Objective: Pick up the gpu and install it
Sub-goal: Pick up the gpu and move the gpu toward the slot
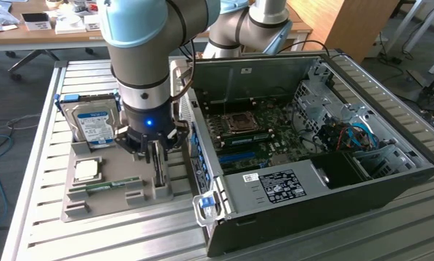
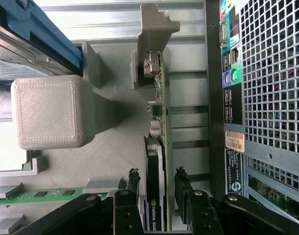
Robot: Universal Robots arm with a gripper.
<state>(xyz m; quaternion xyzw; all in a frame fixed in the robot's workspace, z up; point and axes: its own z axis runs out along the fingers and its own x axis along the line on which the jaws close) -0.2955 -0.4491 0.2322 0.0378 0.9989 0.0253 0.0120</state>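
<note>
The gpu (image 1: 160, 173) stands on edge in a slot of the grey holder tray (image 1: 123, 209), at the tray's side nearest the computer case (image 1: 391, 179). In the wrist view the gpu (image 2: 155, 147) is a thin dark card with a black fan housing, and its silvery end bracket (image 2: 150, 63) rests against a grey post. My gripper (image 1: 154, 155) is lowered over the card. Its black fingers (image 2: 133, 178) stand one on each side of the card with small gaps, so the gripper (image 2: 156, 171) is open and straddles it.
The silver hard drive (image 1: 93, 122) with a blue-white label stands upright in the tray. A CPU (image 1: 86, 169) and a green memory stick (image 1: 112, 185) lie there too. The open case shows the motherboard (image 1: 253, 130); its perforated rear panel (image 2: 271, 98) runs close beside the card.
</note>
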